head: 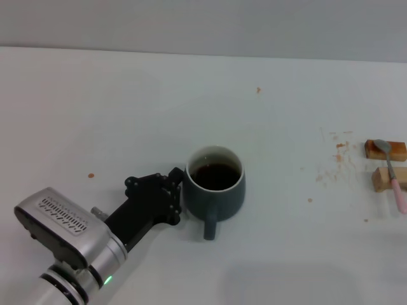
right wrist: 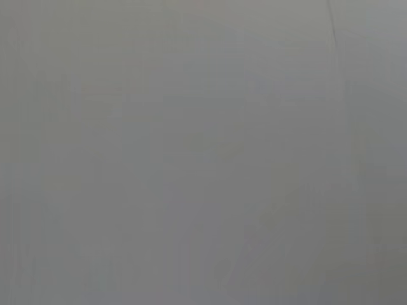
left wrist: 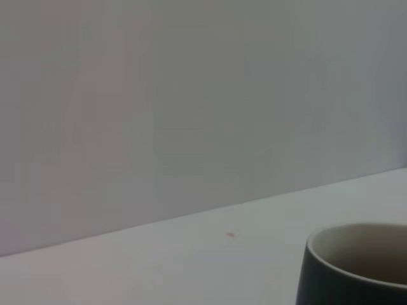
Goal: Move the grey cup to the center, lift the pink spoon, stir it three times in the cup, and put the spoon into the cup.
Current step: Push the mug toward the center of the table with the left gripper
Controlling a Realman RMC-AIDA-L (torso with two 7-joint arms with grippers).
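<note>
On the white table (head: pixel 127 108), the left hand (head: pixel 175 194) touches the grey cup (head: pixel 216 190), grip unclear.

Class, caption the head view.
Left claw beside the grey cup; pink spoon lies across two wooden blocks.

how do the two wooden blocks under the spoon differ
The far wooden block looks darker and more orange; the near wooden block is paler tan. The pink spoon lays its silver bowl on the far one, its neck on the near one. Both lie flat at the table's right edge.
</note>
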